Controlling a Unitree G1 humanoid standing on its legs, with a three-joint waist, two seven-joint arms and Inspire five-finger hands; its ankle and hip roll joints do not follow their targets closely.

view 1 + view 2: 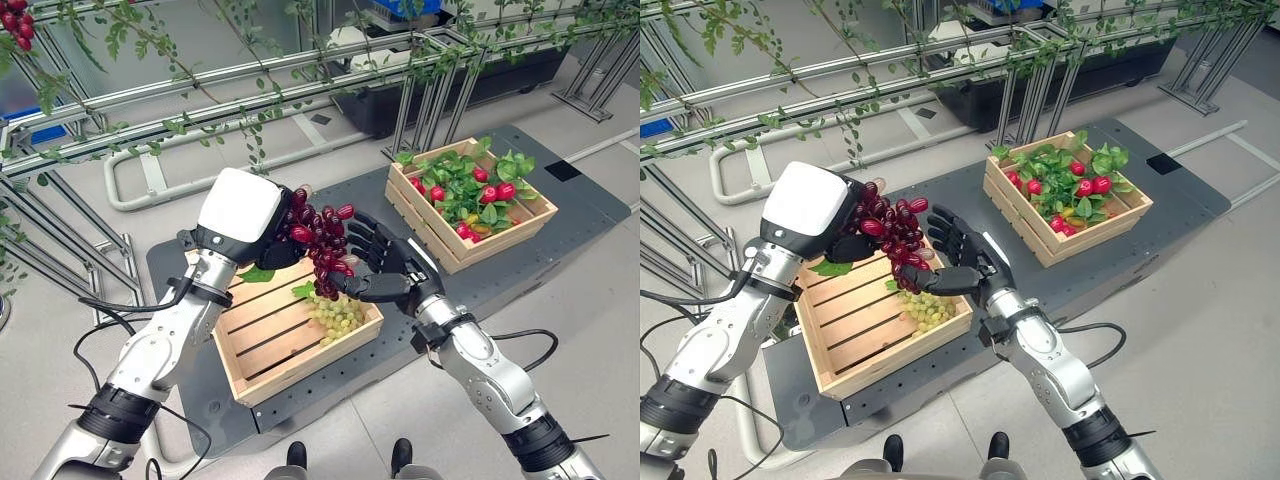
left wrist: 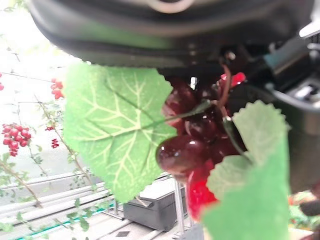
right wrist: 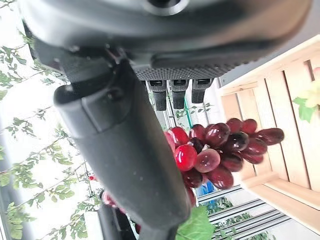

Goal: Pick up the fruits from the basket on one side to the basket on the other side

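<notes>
A bunch of dark red grapes (image 1: 322, 245) with green leaves (image 2: 110, 130) hangs above the left wooden crate (image 1: 290, 368). My left hand (image 1: 240, 210) is shut on the top of the bunch (image 2: 192, 145). My right hand (image 1: 385, 265) is open right beside the bunch, fingers spread and thumb (image 3: 125, 150) reaching toward its lower end (image 3: 220, 150). A bunch of green grapes (image 1: 338, 315) lies in the left crate's near right corner. The right wooden crate (image 1: 470, 252) holds red fruits (image 1: 500, 192) among green leaves.
Both crates stand on a dark perforated platform (image 1: 520, 270) on the grey floor. Metal rails with leafy vines (image 1: 200, 95) run across behind the crates. A black bin (image 1: 400, 100) stands further back.
</notes>
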